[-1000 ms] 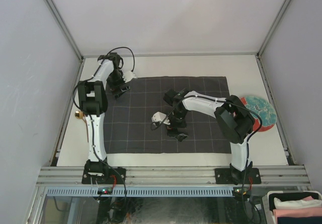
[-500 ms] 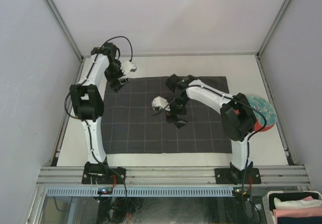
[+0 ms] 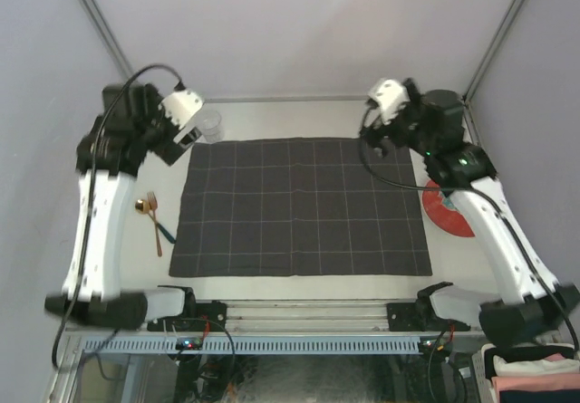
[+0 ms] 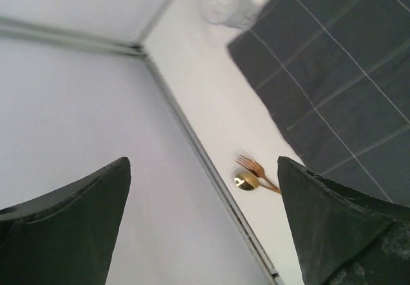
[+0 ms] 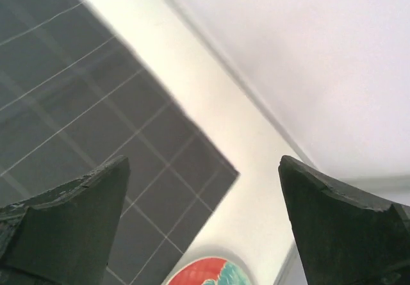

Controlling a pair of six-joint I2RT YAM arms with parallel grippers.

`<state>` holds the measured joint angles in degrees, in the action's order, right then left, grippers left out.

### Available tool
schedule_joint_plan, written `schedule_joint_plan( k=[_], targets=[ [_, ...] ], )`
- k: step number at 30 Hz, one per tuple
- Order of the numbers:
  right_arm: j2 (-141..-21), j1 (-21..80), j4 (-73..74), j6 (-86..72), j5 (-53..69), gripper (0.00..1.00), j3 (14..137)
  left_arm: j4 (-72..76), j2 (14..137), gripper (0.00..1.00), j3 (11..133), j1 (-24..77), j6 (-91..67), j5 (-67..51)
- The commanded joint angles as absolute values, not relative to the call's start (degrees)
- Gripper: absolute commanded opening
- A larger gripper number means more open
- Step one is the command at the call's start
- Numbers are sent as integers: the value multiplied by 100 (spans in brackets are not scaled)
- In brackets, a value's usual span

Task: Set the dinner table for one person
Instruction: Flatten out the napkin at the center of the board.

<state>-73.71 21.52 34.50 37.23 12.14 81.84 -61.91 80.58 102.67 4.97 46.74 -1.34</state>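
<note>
The off-white dinner table [image 3: 299,115] carries a dark grey checked cloth [image 3: 299,208], spread flat in the middle. A clear glass [image 3: 210,125] stands at the cloth's far left corner. A gold fork [image 3: 154,215] and a gold spoon [image 3: 141,206] lie left of the cloth. A red and teal plate [image 3: 446,211] lies right of it, partly under the right arm. My left gripper [image 3: 174,142] is raised above the far left corner, open and empty. My right gripper [image 3: 379,140] is raised above the far right corner, open and empty. The left wrist view shows the glass [image 4: 225,3], fork [image 4: 255,167] and spoon [image 4: 245,182] far below.
Grey metal rails [image 3: 127,181] and pale walls close in the table on three sides. A bin of folded cloths [image 3: 530,371] sits off the table at the near right. The right wrist view shows the cloth's corner [image 5: 96,125] and the plate's rim [image 5: 208,273].
Both arms have lifted off the cloth and swung up and outward to the far corners. The right gripper left the cloth's middle. The cloth now lies uncovered and flat.
</note>
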Motion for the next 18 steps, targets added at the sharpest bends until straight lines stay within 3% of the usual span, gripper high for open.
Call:
schedule_joint_plan(
  k=[1,4,8,13,18],
  targets=[
    [-6867,1473,1856,1731,-18,100,7218,-3996,5885,100,8219,475,3811,583],
    [-6541,836,2113,1313,559,100,6643,-3148,4486,100,6922,475,3398,1030],
    [-5653,232,2249,1273,1181,100,5768,-3890,3560,100,6361,440,2950,1398],
    [-3899,-55,1817,1477,830,100,4390,-4188,2532,100,5513,100,2525,2084],
    [-3352,-98,2665,1403,1018,100,3966,-4281,1623,100,4749,92,2425,2627]
  ],
)
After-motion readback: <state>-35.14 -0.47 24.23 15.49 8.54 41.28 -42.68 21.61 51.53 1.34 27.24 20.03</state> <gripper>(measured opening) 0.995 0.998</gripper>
